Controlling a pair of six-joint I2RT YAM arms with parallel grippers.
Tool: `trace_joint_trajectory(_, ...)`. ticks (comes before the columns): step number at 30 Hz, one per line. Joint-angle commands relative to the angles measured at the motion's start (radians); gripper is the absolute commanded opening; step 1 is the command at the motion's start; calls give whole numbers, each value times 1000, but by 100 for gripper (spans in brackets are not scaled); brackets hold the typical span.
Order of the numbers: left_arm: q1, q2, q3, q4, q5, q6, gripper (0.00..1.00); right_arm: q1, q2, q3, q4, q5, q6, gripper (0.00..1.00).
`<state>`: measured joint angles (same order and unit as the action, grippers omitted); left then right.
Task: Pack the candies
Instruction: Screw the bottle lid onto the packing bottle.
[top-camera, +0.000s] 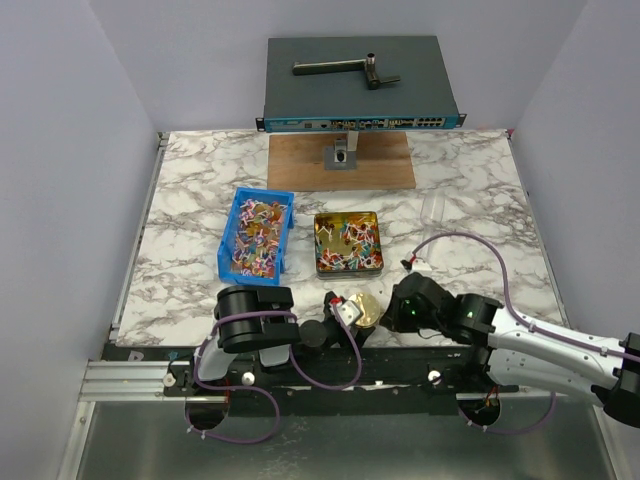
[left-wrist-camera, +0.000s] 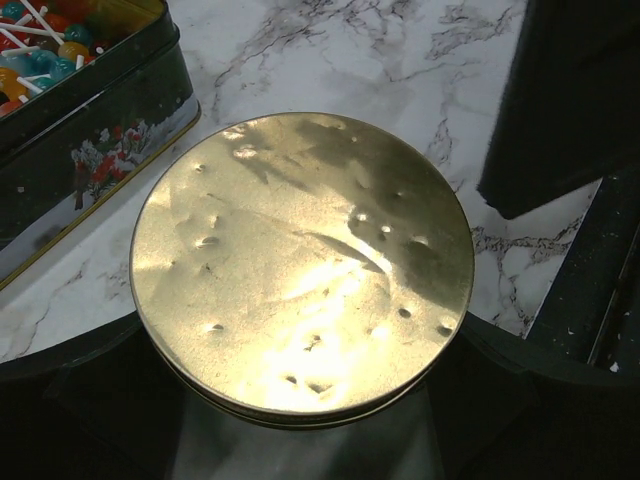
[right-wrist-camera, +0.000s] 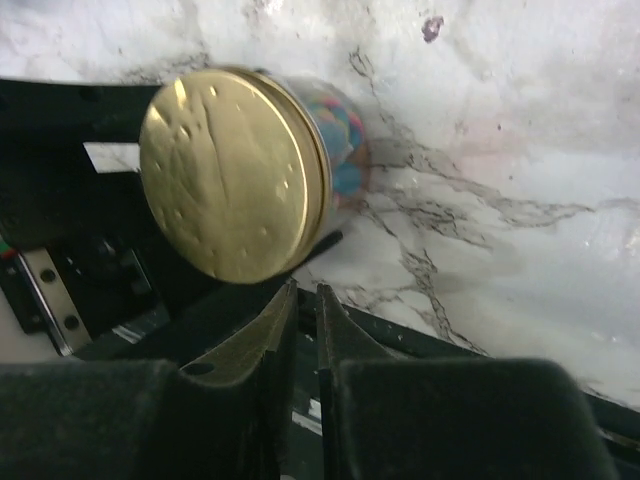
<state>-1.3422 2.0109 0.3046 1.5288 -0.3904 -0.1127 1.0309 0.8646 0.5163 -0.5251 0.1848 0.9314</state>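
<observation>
Closest to our right gripper, just past its fingertips, is the gold lid on a clear-walled jar, and through that wall we see some of the candies. They look tiny and light, in slick twisted wrappers, and would likely slip from a two-finger pinch, so we judge it better to handle them by their container. We would take the jar across its round side, below the lid, where the wall should be stiff. The lid looks like thin, dented, smooth metal, a poor place to pinch. Our right gripper's fingers are pressed nearly together with nothing between them, tips aimed at the lid's lower edge, apart from it. Our left gripper is spread wide around the jar's body, the lid facing up. The jar stands upright, and we judge it clamped. Beyond the left gripper, to its left, a decorated tin holds more candies, and farther out a blue bin holds more, both on the marble table
</observation>
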Motion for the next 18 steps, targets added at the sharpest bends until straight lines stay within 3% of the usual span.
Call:
trace_joint_trajectory(1,27,55,-27,66,-62,-50,85,13,-33,18,-134,-27,26,17)
trace_joint_trajectory(7,26,51,-30,66,-56,-50,85,13,-61,83,-178,35,10,20)
trace_joint_trajectory(18,27,-2,-32,44,-16,-31,90,13,-51,123,-182,71,-22,37)
